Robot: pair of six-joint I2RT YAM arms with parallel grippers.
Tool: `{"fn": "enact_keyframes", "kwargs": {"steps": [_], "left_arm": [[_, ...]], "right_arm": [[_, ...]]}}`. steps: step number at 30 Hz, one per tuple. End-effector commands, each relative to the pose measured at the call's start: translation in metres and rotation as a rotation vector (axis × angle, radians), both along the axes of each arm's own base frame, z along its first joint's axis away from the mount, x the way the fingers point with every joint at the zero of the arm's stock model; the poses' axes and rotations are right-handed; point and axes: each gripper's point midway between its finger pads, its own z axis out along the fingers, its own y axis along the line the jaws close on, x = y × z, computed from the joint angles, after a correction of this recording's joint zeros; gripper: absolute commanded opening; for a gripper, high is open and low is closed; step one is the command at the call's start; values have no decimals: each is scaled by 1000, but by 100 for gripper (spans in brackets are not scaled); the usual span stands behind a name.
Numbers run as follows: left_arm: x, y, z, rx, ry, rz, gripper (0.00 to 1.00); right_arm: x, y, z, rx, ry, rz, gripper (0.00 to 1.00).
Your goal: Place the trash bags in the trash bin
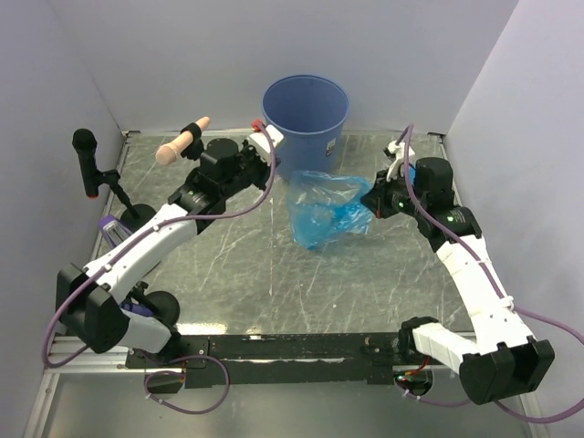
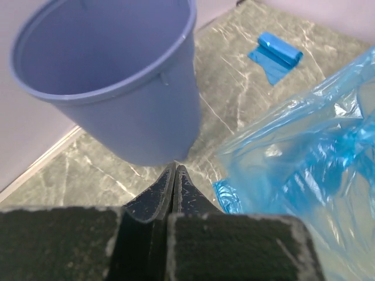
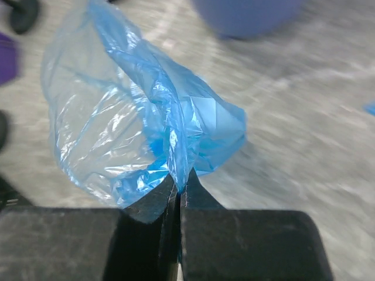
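Observation:
The trash bin [image 1: 306,114], a round blue bucket, stands upright at the back of the table, and its mouth shows open in the left wrist view [image 2: 111,64]. One trash bag [image 1: 324,208], crumpled translucent blue film, hangs in the air in front of the bin to the right. My right gripper [image 1: 372,203] is shut on its edge, with film pinched between the fingertips [image 3: 183,175]. My left gripper [image 1: 265,146] is at the bin's left front; its jaws [image 2: 174,167] are shut with nothing between them, and the bag [image 2: 310,146] hangs just to the right. A small folded blue packet [image 2: 274,54] lies beyond the bag.
A black microphone-like stand [image 1: 85,151] and a tan handle [image 1: 182,143] are at the back left. A purple object [image 1: 114,228] sits by the left arm. Grey walls close in the table on three sides.

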Motion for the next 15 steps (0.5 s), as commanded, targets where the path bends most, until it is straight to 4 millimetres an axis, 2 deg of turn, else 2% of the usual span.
{"fn": "enact_keyframes", "kwargs": {"steps": [1,3,5,6,7,8,9,10,12,13,15], "left_arm": [[-5,13,36,-73,-40,59,1],[-9,10,37,-97,-17,40,1],[-25,-6,31,-113,57,-72,1],[-33,-12,30,-167,126,-92,15],[-41,-17,23,-222,205,-107,34],[-47,-20,14,-266,278,-108,51],[-51,-24,1,-317,366,-92,64],[-53,-25,-14,-362,459,-59,70],[-57,-30,-47,-390,591,-33,76],[-60,-33,-58,-411,639,-35,80],[-65,-42,-65,-456,685,-75,86]], "right_arm": [[6,-37,-3,-153,-39,-109,0],[6,-40,-2,-140,-45,-121,0],[3,-31,7,-80,-57,-88,0],[0,-24,12,-46,-65,-60,0],[-2,-20,18,-18,-72,-46,0],[-3,-16,21,23,-65,-48,0],[-3,-13,27,56,-75,-48,0],[-3,-10,32,78,-87,-40,0],[-2,-7,41,119,-108,-45,0],[0,-7,44,130,-115,-56,0],[5,-9,47,143,-123,-79,0]]}}
